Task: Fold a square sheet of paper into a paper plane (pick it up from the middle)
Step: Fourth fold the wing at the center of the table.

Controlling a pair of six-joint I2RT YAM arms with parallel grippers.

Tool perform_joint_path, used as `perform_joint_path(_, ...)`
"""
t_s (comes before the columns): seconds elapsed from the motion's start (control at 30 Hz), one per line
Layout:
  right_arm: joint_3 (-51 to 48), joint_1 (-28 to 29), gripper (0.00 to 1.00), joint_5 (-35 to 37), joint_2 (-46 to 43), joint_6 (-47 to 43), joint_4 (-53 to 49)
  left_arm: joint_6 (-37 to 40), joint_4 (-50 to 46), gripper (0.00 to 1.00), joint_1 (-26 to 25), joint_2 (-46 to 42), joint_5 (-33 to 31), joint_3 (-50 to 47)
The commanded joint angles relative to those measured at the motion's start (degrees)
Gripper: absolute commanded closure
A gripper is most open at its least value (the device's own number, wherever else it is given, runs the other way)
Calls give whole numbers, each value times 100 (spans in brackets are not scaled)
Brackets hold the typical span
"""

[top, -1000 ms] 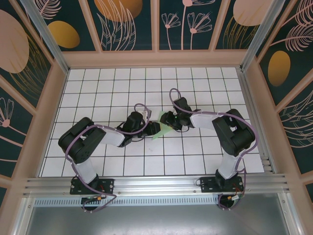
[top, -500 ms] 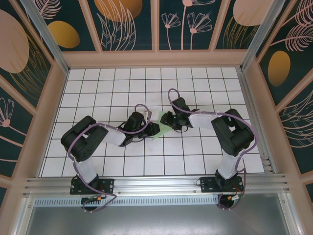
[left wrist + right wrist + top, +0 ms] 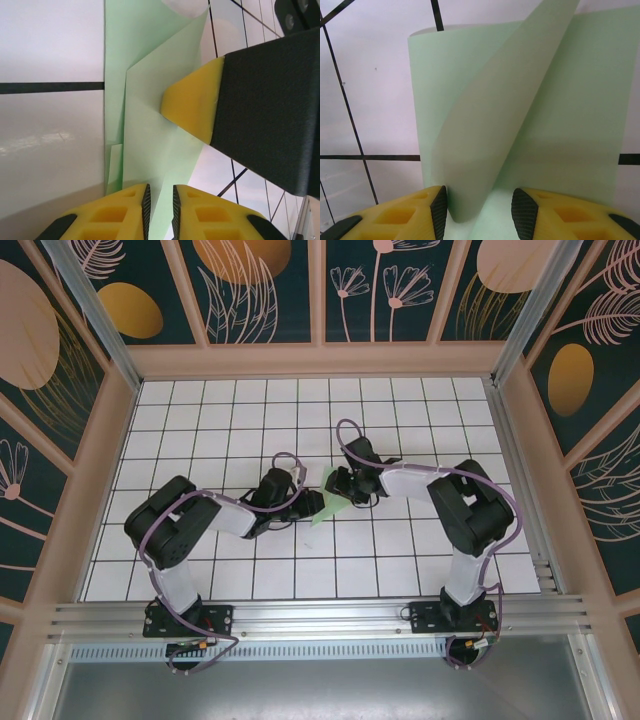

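Open room lies all round the work. The white gridded bench (image 3: 230,410) runs bare to the far, left and right, out to the wooden walls (image 3: 105,475). Its near edge ends at the aluminium rail (image 3: 320,618) that carries both bases. The left arm (image 3: 200,520) and right arm (image 3: 460,500) bend inward and crowd the middle, their wrists close together over the sheet of paper (image 3: 320,513) at mid-bench.

Against the picture from a second ago, I see the right arm's wrist and its cable loop (image 3: 345,430) drifted slightly left and far. The left arm's elbow has edged right, and the sheet lies on the same tiles.

The sheet is pale mint green, plain and partly folded. In my left wrist view it shows overlapping layers with straight creases, and one layer runs down between the yellow pads of the left gripper (image 3: 159,200), which are partly open. One pad (image 3: 192,107) of the other gripper rests against the upper flap. In my right wrist view a flap curls up off the flat layer and stands between the fingers of the right gripper (image 3: 480,210). Those fingers are apart: the curl touches one finger and the other is clear of it.
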Motion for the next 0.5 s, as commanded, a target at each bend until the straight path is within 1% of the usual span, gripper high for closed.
perform_joint_path(0.0,-415,-3,55,832,926,-127,-1006,-216,306,76,127,-390,-245,-239)
perform_joint_path(0.2,-377,7,56,823,955,-147,-1031,-236,264,76,227,-718,-577,-432)
perform_joint_path(0.37,-351,10,56,846,982,-140,-1059,-229,270,76,229,-667,-535,-411)
perform_joint_path(0.47,-324,24,56,846,1022,-166,-1080,-200,365,76,231,-571,-305,-347)
